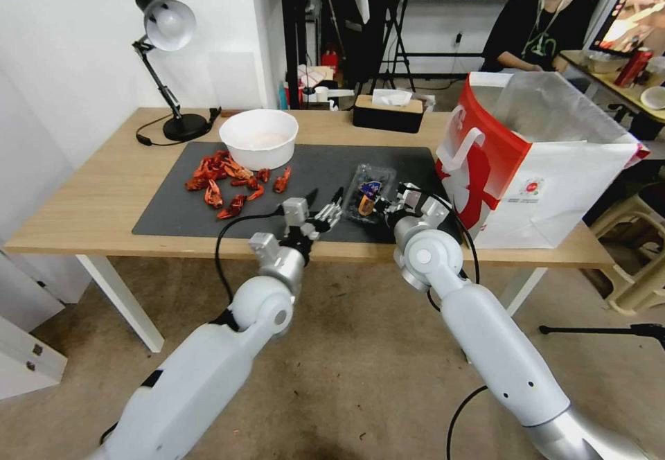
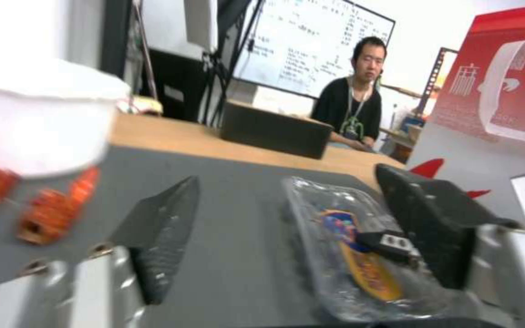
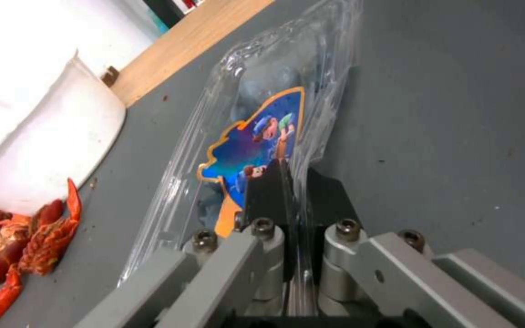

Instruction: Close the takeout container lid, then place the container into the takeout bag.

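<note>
Container (image 1: pixel 367 193) edge is pinched in your right gripper (image 3: pixel 296 191) for lifting toward the takeout bag (image 1: pixel 547 169); left gripper (image 1: pixel 323 210) is moving and opening.

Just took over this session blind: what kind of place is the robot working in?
Probably a lab or office staged as a takeout packing station: a wooden table with a dark mat, a whiteboard behind, and a red and white takeout bag.

Both arms extended forward, grippers side by side.
Left gripper (image 1: pixel 324 205) moves with its dark fingers (image 2: pixel 162 232) spread wide, nothing between them; forearm angled up from lower left. Right gripper (image 1: pixel 382 205) (wrist bent inward) has its jaws pinched together on the container (image 3: pixel 256 136) edge; elbow joint raised.
</note>
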Robot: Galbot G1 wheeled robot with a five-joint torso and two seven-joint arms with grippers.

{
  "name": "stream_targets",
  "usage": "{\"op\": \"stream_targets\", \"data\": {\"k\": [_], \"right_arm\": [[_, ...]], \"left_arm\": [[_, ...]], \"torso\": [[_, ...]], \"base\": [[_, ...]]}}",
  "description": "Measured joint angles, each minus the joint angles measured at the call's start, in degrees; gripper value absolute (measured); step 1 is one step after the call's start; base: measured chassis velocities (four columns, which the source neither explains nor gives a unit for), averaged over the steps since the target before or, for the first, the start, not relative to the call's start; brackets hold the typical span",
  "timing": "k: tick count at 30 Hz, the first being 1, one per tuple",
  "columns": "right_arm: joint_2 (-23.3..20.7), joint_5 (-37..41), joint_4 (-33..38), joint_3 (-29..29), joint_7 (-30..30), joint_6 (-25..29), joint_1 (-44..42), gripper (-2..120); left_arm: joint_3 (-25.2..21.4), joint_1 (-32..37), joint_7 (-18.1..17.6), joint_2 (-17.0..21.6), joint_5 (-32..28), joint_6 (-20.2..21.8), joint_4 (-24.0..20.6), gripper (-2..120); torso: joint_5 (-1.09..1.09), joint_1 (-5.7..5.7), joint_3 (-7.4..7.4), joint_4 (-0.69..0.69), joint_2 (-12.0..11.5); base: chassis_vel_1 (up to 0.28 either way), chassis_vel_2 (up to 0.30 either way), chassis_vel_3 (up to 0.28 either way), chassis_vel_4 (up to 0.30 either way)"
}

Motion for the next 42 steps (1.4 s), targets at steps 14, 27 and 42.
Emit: {"op": "stream_targets", "data": {"k": [14,27,42], "right_arm": [[-0.26,-0.84,0.11,0.22,-0.45,0.13,-0.36,0],[-0.59,-1.5,0.59,1.14,-0.86,0.35,-1.45,0],[-0.71,-1.54,0.68,1.2,-0.94,0.37,-1.38,0]], "left_arm": [[-13.4,16.4,3.37,2.47,14.53,-2.48,-7.5,100],[-22.19,26.8,4.95,1.51,18.3,-8.0,-9.36,100],[-24.18,34.69,5.4,1.29,20.89,-13.93,-7.68,100]], "torso": [[-0.02,0.0,-0.01,-0.02,0.0],[-0.02,-0.01,-0.01,-0.01,0.0],[-0.01,-0.01,-0.01,-0.01,-0.01]], "base": [[0.0,0.0,0.0,0.0],[0.0,0.0,0.0,0.0],[0.0,0.0,0.0,0.0]]}}
